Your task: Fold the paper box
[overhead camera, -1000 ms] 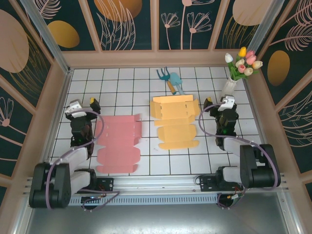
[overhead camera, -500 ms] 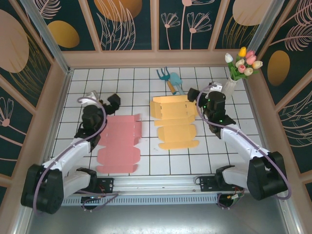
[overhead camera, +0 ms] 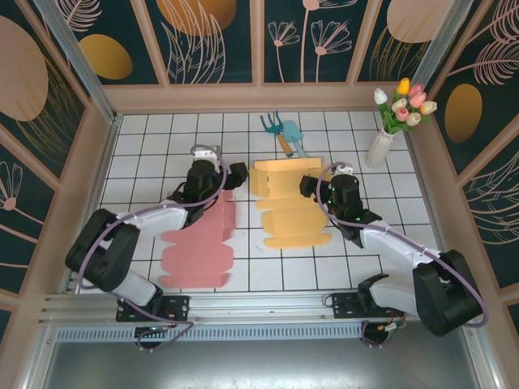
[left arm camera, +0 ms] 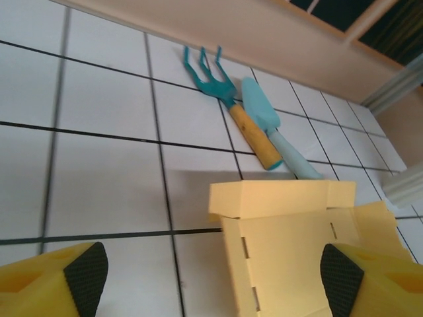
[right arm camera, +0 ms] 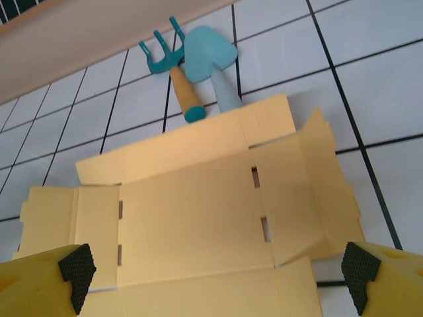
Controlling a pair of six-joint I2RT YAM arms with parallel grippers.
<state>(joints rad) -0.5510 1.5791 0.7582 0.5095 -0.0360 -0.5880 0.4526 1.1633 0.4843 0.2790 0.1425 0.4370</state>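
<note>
A flat, unfolded yellow paper box point(overhead camera: 288, 204) lies mid-table, one back flap raised. Left of it lies a flat pink paper box point(overhead camera: 199, 239). My left gripper point(overhead camera: 236, 173) hovers just off the yellow box's back left corner, above the pink sheet's far edge. In the left wrist view the gripper point(left arm camera: 211, 281) is open, and the yellow box point(left arm camera: 291, 244) reaches in from the right with nothing gripped. My right gripper point(overhead camera: 309, 185) hangs over the yellow box's right side. It point(right arm camera: 218, 271) is open wide above the yellow box's point(right arm camera: 198, 218) slotted panel.
A teal hand fork and trowel point(overhead camera: 284, 134) lie on the tiles just behind the yellow box. A white vase of tulips point(overhead camera: 381, 142) stands at the back right corner. Wooden walls point(overhead camera: 268, 96) ring the white tiled table.
Both arms have swung in from the table's sides to the yellow box. The left gripper crossed over the pink sheet and its jaws have narrowed slightly.
</note>
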